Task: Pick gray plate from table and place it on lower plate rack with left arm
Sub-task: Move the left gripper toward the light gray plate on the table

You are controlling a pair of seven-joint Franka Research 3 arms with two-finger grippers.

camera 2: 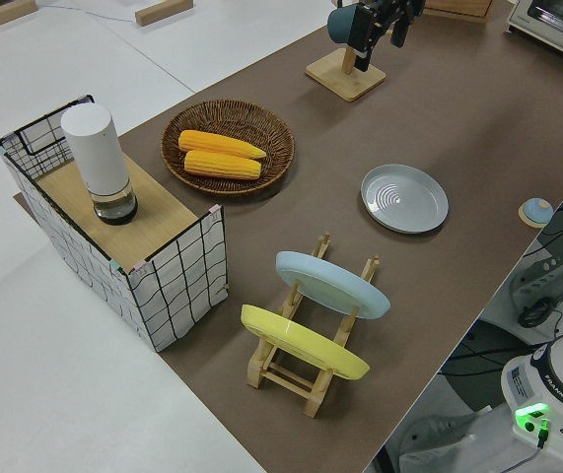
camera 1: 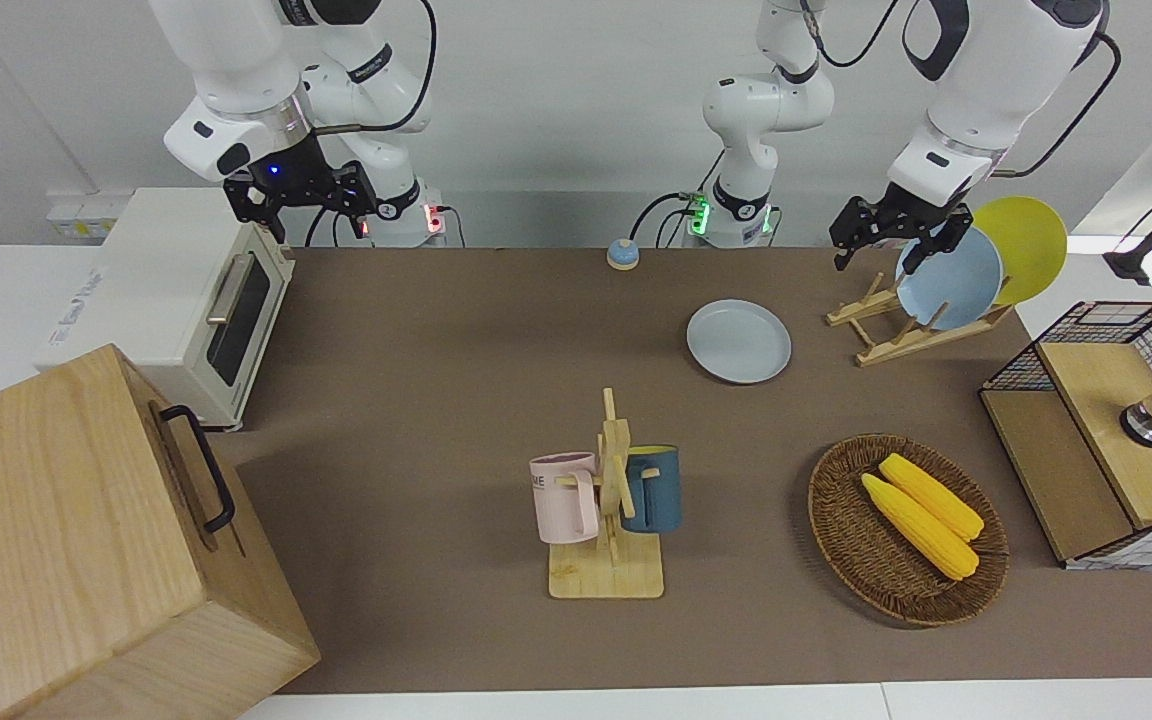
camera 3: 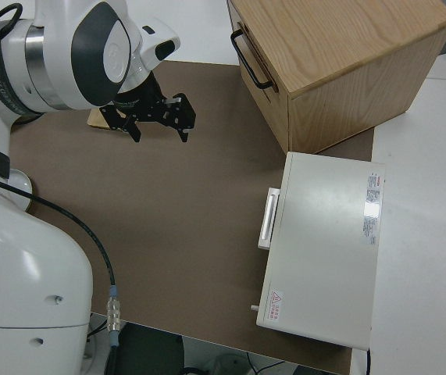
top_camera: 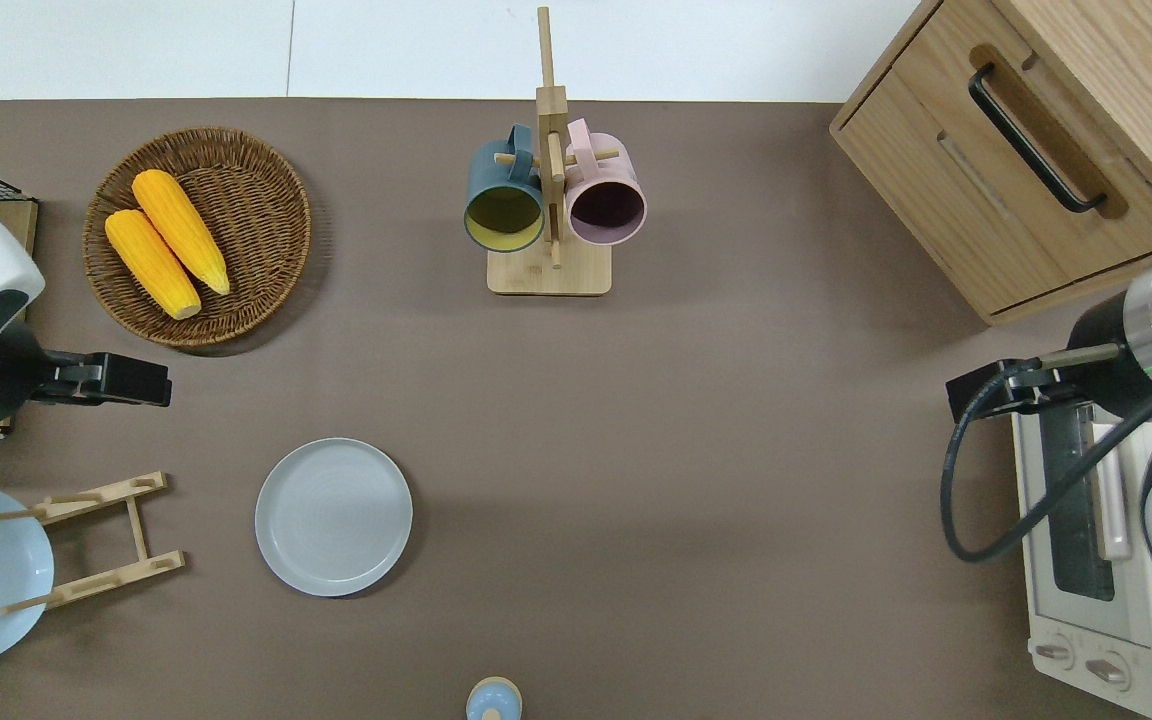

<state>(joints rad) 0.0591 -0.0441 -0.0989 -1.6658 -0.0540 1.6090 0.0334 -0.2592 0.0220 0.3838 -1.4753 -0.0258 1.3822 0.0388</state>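
My left claw point(top_camera: 151, 381) is hanging in the air with its fingers spread and nothing between them. In the overhead view it is over bare table point(top_camera: 696, 420), between the wicker basket point(top_camera: 198, 236) and the lower plate rack point(top_camera: 101, 540).

The gray plate point(top_camera: 334, 516) is lying flat on the table. From my side it is sitting at 3 o'clock of the rack, just beside it and not touching.

The rack is holding a light-blue plate point(camera 2: 332, 284) and a yellow plate point(camera 2: 304, 342), both leaning in its slots; the slots at the end toward the gray plate are standing free.

The basket, with two corn cobs point(top_camera: 166, 243), is lying at 12 o'clock of the rack.

My right arm is parked, its claw point(camera 3: 158, 117) open.
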